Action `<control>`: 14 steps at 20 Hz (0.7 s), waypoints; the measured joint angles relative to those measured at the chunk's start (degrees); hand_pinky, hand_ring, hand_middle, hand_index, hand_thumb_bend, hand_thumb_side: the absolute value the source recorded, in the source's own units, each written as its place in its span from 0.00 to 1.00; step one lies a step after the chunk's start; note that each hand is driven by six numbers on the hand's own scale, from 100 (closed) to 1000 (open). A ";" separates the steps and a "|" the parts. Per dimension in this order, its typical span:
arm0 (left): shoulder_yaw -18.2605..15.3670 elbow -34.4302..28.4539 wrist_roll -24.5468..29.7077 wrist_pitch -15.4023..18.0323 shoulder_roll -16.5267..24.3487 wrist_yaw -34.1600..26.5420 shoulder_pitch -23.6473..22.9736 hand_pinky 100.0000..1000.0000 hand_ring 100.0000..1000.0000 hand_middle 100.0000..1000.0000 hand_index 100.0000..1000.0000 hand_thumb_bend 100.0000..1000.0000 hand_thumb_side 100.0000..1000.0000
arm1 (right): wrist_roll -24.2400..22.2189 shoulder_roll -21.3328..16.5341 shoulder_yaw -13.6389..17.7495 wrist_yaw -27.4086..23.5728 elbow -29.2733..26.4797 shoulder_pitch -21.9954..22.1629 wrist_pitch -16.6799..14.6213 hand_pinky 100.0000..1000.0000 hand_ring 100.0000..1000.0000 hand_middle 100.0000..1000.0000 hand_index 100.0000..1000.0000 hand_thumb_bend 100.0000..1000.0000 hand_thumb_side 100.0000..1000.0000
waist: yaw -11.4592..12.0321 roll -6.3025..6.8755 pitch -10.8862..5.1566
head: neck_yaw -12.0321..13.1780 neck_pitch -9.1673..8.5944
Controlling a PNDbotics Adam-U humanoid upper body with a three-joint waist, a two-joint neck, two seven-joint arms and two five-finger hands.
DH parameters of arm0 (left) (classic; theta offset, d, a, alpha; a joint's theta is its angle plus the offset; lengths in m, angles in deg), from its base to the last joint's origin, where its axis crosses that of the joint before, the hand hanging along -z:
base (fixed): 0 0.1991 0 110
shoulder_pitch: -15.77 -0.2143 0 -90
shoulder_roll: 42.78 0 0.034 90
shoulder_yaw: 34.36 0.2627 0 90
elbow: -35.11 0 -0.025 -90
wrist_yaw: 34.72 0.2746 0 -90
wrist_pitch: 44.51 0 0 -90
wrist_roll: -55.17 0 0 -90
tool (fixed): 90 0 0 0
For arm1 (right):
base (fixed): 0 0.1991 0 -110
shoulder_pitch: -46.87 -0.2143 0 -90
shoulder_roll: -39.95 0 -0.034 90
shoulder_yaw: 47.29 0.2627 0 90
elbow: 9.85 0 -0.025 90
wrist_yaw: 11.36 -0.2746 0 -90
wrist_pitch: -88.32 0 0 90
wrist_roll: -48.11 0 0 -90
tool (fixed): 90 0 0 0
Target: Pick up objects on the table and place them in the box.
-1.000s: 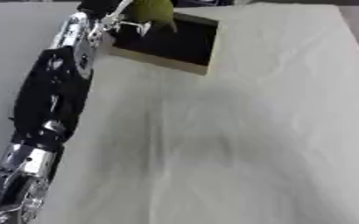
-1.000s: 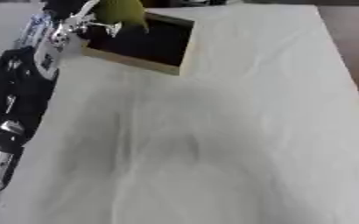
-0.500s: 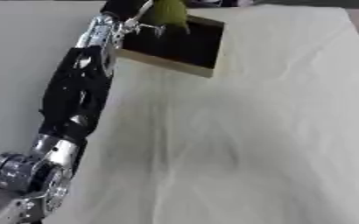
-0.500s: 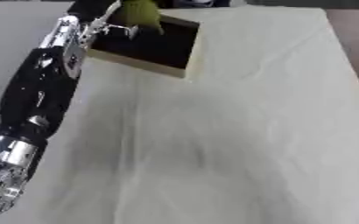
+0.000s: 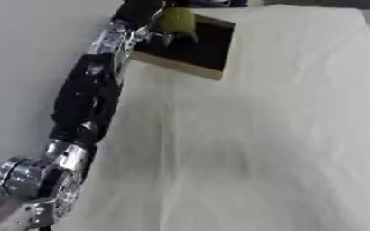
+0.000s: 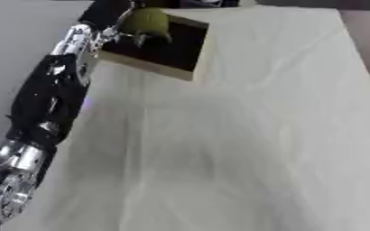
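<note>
Pale cloth covers the worktop (image 5: pixel 283 135), which runs from the near edge up to the far side, and nothing else lies loose on the stretch that shows.

From the left eye, the robot's left arm (image 5: pixel 85 103) comes in along the left side and reaches to the far left corner. Its left hand (image 5: pixel 145 16) is above the box (image 5: pixel 192 67), a shallow tray with a dark inside and light wooden walls. The fingers (image 5: pixel 163 37) are curled round a yellow-green object (image 5: pixel 178 22), rounded in shape. It hangs over the far left part of the box, above the dark floor. That fits the task: the object is held over the opening so that it will fall inside when let go. Whether it already touches the floor cannot be told.

From the right eye, the same hand (image 6: pixel 113 18) and object (image 6: pixel 146 20) sit over the box's far left corner, and the near wall (image 6: pixel 145 67) is well apart from them. The right hand shows in neither view.
</note>
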 measured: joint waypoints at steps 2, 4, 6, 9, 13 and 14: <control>-0.04 0.44 0.52 -0.52 -0.01 -0.01 -0.09 0.60 0.52 0.65 0.84 0.13 0.00 | 0.04 0.06 0.01 -0.02 0.00 0.00 0.04 0.77 0.71 0.55 0.74 0.00 0.51 | 0.00 -0.01 0.00 | -0.22 -0.05; -0.04 0.47 1.26 -1.23 -0.02 -0.05 -0.09 0.67 0.63 0.73 0.88 0.17 0.00 | 0.02 0.29 0.01 -0.06 0.00 -0.04 0.08 0.77 0.71 0.55 0.74 0.00 0.50 | -0.06 -0.01 -0.01 | -0.29 -0.13; -0.04 0.47 1.81 -1.61 -0.02 -0.05 -0.09 0.75 0.72 0.79 0.91 0.24 0.00 | 0.02 0.53 0.01 -0.17 0.00 -0.08 0.15 0.77 0.71 0.55 0.74 0.00 0.51 | -0.09 -0.01 -0.01 | -0.44 -0.20; 0.00 0.44 1.96 -1.82 -0.02 0.50 -0.09 0.85 0.79 0.84 0.94 0.29 0.00 | 0.05 0.53 0.02 -0.25 0.00 -0.06 0.21 0.77 0.71 0.55 0.74 0.00 0.51 | -0.08 0.10 -0.05 | -0.69 -0.19; 0.01 0.22 1.26 -2.32 -0.17 2.22 -0.14 0.87 0.81 0.84 0.95 0.30 0.00 | 0.09 0.53 0.02 -0.25 0.00 0.00 0.28 0.77 0.71 0.55 0.74 0.00 0.51 | 0.01 0.13 -0.08 | -1.02 0.10; 0.01 0.19 1.11 -2.34 -0.17 2.58 -0.16 0.84 0.80 0.83 0.93 0.21 0.00 | 0.11 0.53 0.02 -0.25 0.00 0.00 0.31 0.77 0.71 0.55 0.74 0.00 0.51 | 0.02 0.13 -0.08 | -1.07 0.11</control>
